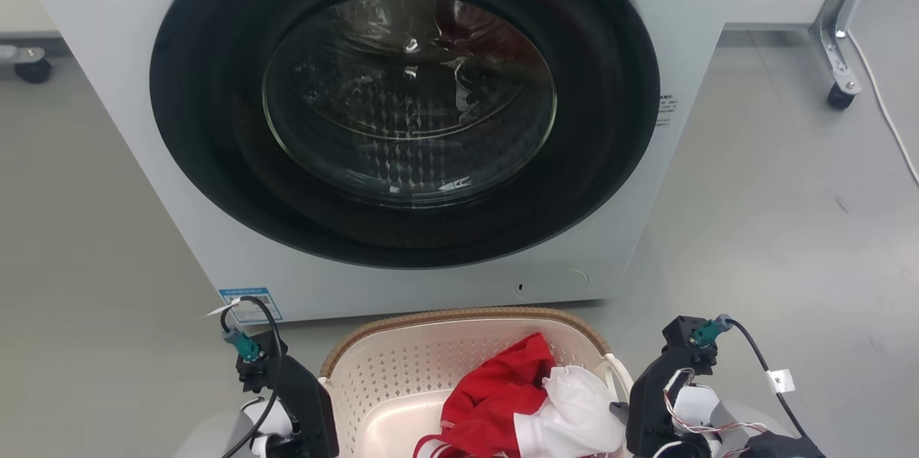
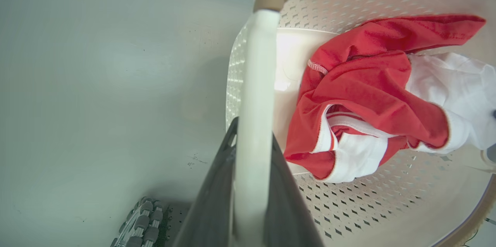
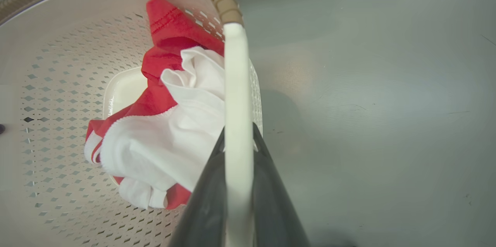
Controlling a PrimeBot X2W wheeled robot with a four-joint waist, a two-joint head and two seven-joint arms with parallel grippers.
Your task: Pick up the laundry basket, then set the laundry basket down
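The laundry basket (image 1: pixel 402 365), cream-white and perforated with a brown woven-look rim (image 1: pixel 459 314), is at the bottom centre of the head view, just in front of the washer. Red and white clothes (image 1: pixel 502 393) lie inside it. My left gripper (image 1: pixel 316 429) is at its left side. In the left wrist view, my left gripper (image 2: pixel 252 131) is shut on the white loop handle (image 2: pixel 257 65). My right gripper (image 1: pixel 635 422) is at the right side. The right wrist view has my right gripper (image 3: pixel 238 129) shut on the other handle (image 3: pixel 235 76). I cannot tell whether the basket touches the floor.
A white front-loading washer (image 1: pixel 108 85) with a shut dark glass door (image 1: pixel 409 99) stands close behind the basket. Grey floor (image 1: pixel 775 228) spreads to both sides. A metal frame's caster (image 1: pixel 840 95) and a white cable (image 1: pixel 890 120) are at the far right, another caster (image 1: pixel 32 70) far left.
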